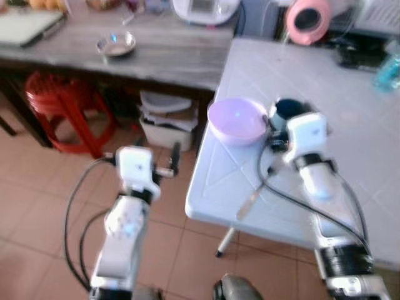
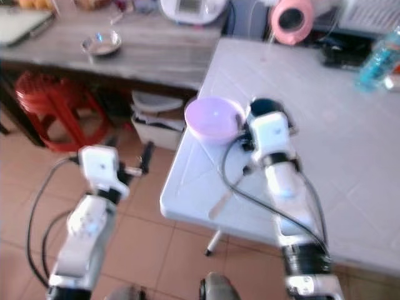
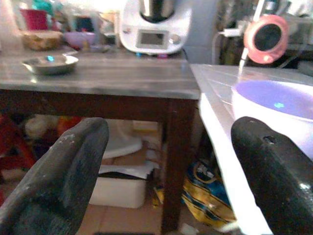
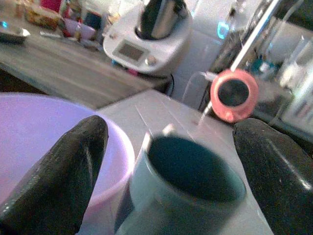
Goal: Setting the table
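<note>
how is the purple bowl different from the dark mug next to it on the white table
The purple bowl is wide, shallow and pale lilac; the mug is narrower, taller and dark teal. The bowl sits nearer the table's corner, the mug just beyond it, between the right gripper's open fingers. The mug has a handle, the bowl none. Both stand upright and look empty.

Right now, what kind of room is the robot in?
Most likely a home kitchen or dining area: a white food-processor appliance and a metal bowl on a wooden counter, and a lavender bowl and dark mug on a white table.
</note>
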